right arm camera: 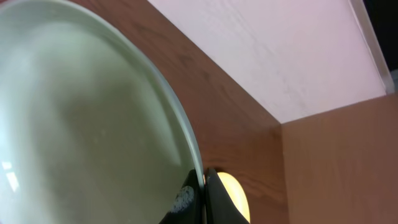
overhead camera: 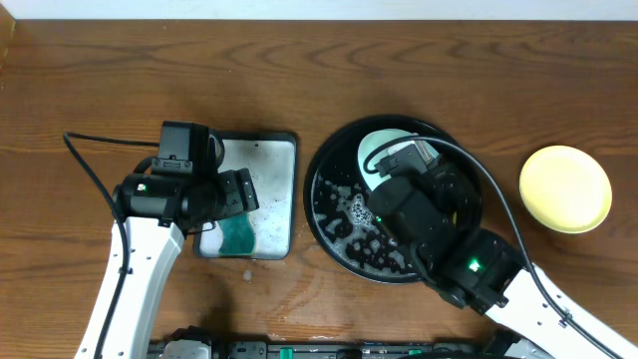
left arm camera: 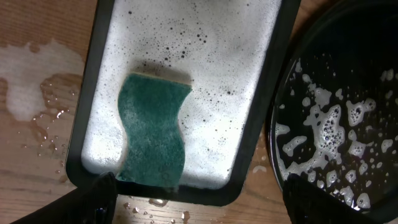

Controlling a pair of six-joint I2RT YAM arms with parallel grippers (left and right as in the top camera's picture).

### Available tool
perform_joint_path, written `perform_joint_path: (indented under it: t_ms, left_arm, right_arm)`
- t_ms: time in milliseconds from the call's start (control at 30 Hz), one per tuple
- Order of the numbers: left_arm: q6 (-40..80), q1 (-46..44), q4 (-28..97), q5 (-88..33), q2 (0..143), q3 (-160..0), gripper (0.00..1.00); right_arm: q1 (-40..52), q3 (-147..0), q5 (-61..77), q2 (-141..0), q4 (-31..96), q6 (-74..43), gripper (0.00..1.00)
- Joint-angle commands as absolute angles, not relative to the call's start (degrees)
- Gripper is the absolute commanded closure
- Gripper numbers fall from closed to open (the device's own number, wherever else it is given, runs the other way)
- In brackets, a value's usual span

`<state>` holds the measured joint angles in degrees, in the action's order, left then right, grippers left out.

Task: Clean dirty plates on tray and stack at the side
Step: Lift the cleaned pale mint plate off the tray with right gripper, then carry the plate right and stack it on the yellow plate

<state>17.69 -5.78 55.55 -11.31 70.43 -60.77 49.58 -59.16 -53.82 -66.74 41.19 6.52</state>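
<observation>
The pale mint-white plate is held tilted over the back of the large round black tray. My right gripper is shut on its rim. In the right wrist view the plate fills the left side, pinched at its edge by the fingers. The yellow plate lies on the table to the right of the tray; it also shows behind the fingers. The light blue plate is out of view. My left gripper is open and empty above the far end of a green sponge.
The sponge lies in a grey rectangular black-rimmed tray full of suds, left of the black tray, which holds foam and water. Spilled water and drops wet the wood beside the grey tray.
</observation>
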Motion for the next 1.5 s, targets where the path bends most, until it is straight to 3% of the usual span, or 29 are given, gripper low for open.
perform_joint_path:
  t_ms: [0, 300, 500, 667, 967, 1100, 1333, 1367, 1433, 1467]
  left_arm:
    - [17.0, -5.6, 55.9, -11.5, 70.4, -62.0, 0.14]
    - [17.0, -5.6, 55.8, -11.5, 70.4, -62.0, 0.14]
    - [17.0, -5.6, 55.8, -11.5, 70.4, -62.0, 0.14]
    - [17.0, -5.6, 55.9, -11.5, 70.4, -62.0, 0.14]
    - [17.0, -5.6, 55.8, -11.5, 70.4, -62.0, 0.14]
    - [17.0, -5.6, 55.9, -11.5, 70.4, -62.0, 0.14]
    - [17.0, -5.6, 55.9, -11.5, 70.4, -62.0, 0.14]
    - [17.0, -5.6, 55.8, -11.5, 70.4, -62.0, 0.14]
    - [17.0, -5.6, 55.8, -11.5, 70.4, -62.0, 0.14]
    - [17.0, -5.6, 55.8, -11.5, 70.4, -62.0, 0.14]
  right_arm:
    - [49.3, -60.2, -48.9, -66.9, 41.8, 7.6, 0.99]
    - [48.4, -60.2, -53.4, -67.4, 44.0, 2.4, 0.99]
    - [42.5, -60.3, -46.1, -67.0, 45.9, -14.4, 0.99]
    - [24.6, -60.6, -21.4, -66.8, 43.2, -14.4, 0.99]
    - [-22.5, -60.6, 16.6, -73.1, 42.8, -15.1, 0.99]
    - [-37.0, -60.6, 20.0, -81.1, 43.0, -21.3, 0.99]
    - [-45.6, -60.6, 20.0, -91.8, 39.4, -24.1, 0.99]
    - [-46.0, -60.6, 20.4, -92.2, 39.0, -24.1, 0.91]
    - [-46.7, -60.8, 24.4, -92.0, 37.9, -21.7, 0.56]
    - [-46.9, -61.0, 26.7, -91.4, 38.1, -21.6, 0.52]
